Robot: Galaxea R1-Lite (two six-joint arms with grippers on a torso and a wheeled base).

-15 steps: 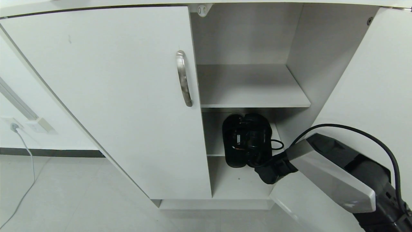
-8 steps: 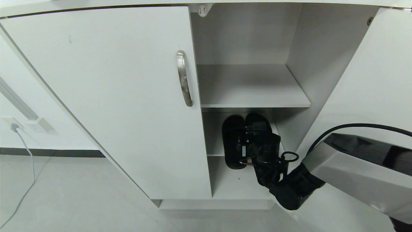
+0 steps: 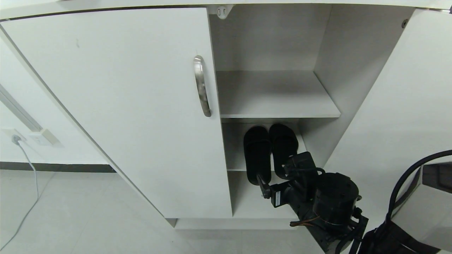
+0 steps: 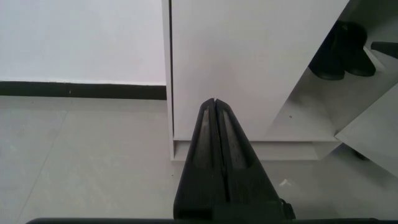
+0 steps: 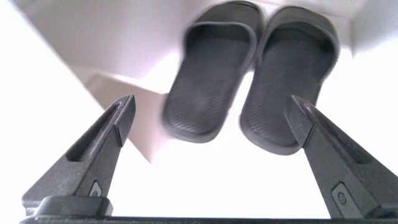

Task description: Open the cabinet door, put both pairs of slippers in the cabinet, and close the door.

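One pair of black slippers (image 3: 270, 151) lies side by side on the lower shelf (image 3: 234, 157) of the white cabinet, heels sticking out over the shelf's front edge. In the right wrist view the slippers (image 5: 249, 81) lie just beyond the fingers. My right gripper (image 3: 279, 176) is open and holds nothing, just in front of the slippers' heels, low at the cabinet opening; the right wrist view also shows the right gripper (image 5: 211, 106) open. My left gripper (image 4: 214, 104) is shut and empty, low over the floor in front of the closed left door (image 4: 249, 56).
The cabinet's right door (image 3: 406, 106) stands wide open beside my right arm. The left door (image 3: 123, 106) with its metal handle (image 3: 201, 86) is closed. The upper shelf (image 3: 275, 93) is bare. A wall socket with a cable (image 3: 16, 139) is at the far left, above open tiled floor.
My right gripper has let go of the slippers and drawn back out of the cabinet towards me. The pair stays on the lower shelf.
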